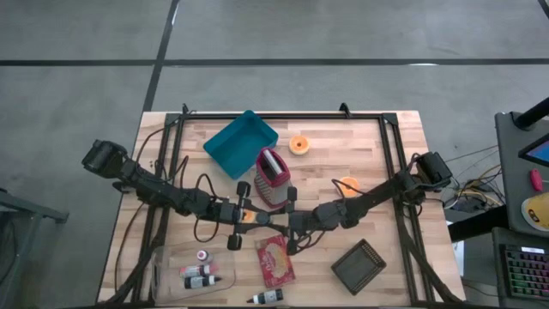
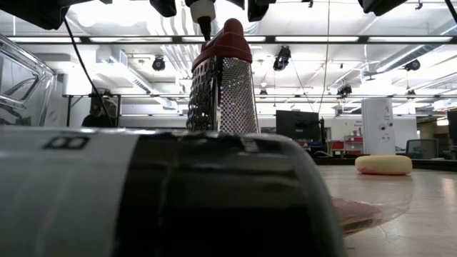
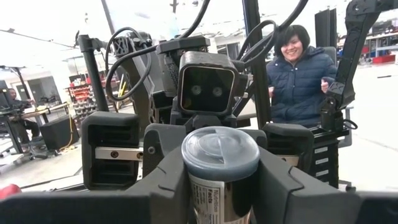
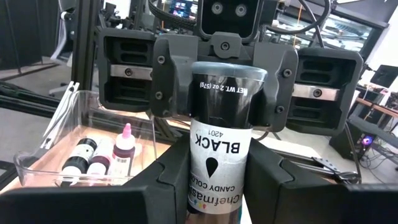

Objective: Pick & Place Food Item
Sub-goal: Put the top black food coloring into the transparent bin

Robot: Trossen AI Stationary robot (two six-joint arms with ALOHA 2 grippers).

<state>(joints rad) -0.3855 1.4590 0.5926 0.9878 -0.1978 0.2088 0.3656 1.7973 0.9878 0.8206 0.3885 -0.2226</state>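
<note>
The food item is a small bottle of black candy colour (image 4: 221, 146) with a white label and a white cap (image 3: 221, 152) with a black tip. It hangs upside down above the middle of the table between my two grippers, which face each other. My left gripper (image 1: 244, 215) is shut on the end away from the cap. My right gripper (image 1: 292, 225) is shut on the labelled part toward the cap. In the low view only the fingers' undersides (image 2: 203, 11) and the bottle's cap end show, above the grater (image 2: 221, 78). My left gripper pinches the bottle's two sides (image 3: 196, 193) between its fingers, on the black end (image 4: 205, 84) away from the cap. The fingers come level from the table's left and lie across the bottle, which is clear of the table. My right gripper pinches the bottle's labelled body (image 4: 200, 186) between its two fingers, on the half toward the cap. The fingers come level from the table's right and lie across the bottle. The cap end is hidden below the frame's edge.
A red-topped grater (image 1: 273, 178) stands just beyond the grippers, a teal tray (image 1: 242, 142) behind it. Two orange rounds (image 1: 298, 145) (image 1: 347, 183), a red packet (image 1: 274, 260), a clear bin with bottles (image 1: 193, 270), a dark square grid (image 1: 358, 266) and a loose bottle (image 1: 266, 298) lie around. A person (image 3: 298, 74) sits beyond the table.
</note>
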